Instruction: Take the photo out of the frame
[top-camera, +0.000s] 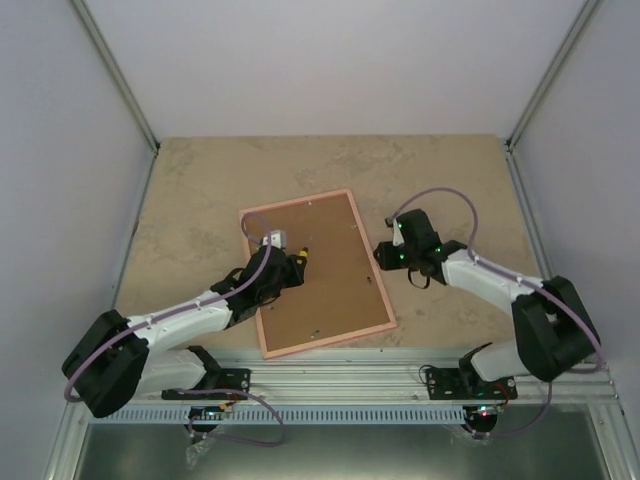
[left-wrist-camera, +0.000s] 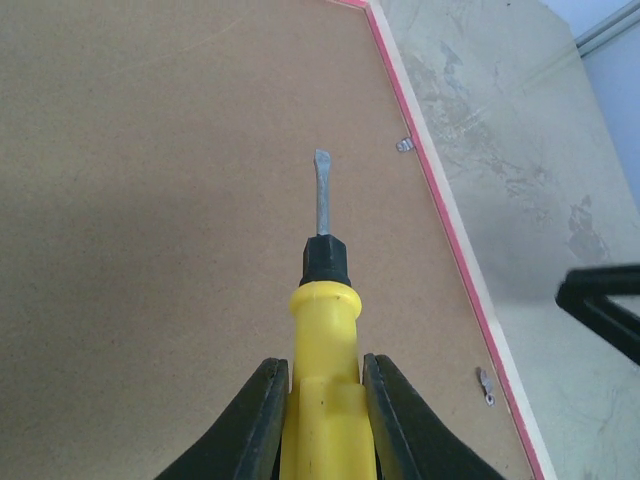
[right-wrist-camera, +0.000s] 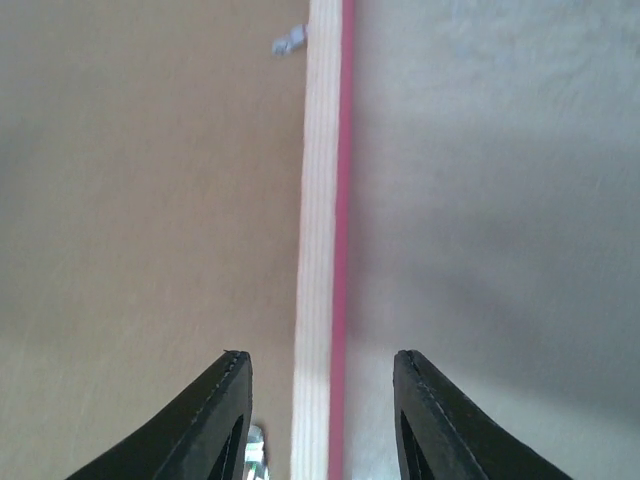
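The pink frame (top-camera: 372, 270) lies face down on the table, its brown backing board (top-camera: 320, 275) up. The photo is hidden under the board. My left gripper (top-camera: 283, 262) is shut on a yellow-handled flat screwdriver (left-wrist-camera: 322, 350); its metal blade (left-wrist-camera: 320, 195) points across the board, just above it. My right gripper (top-camera: 385, 255) is open and straddles the frame's right edge (right-wrist-camera: 335, 250), one finger over the board, one over the table. Small metal tabs (left-wrist-camera: 404, 145) sit along the frame's inner edge, another nearer (left-wrist-camera: 485, 383).
The frame sits on a beige stone-patterned tabletop (top-camera: 200, 200) between white walls. The right gripper's dark finger (left-wrist-camera: 605, 300) shows at the right edge of the left wrist view. A metal rail (top-camera: 350, 385) runs along the near edge.
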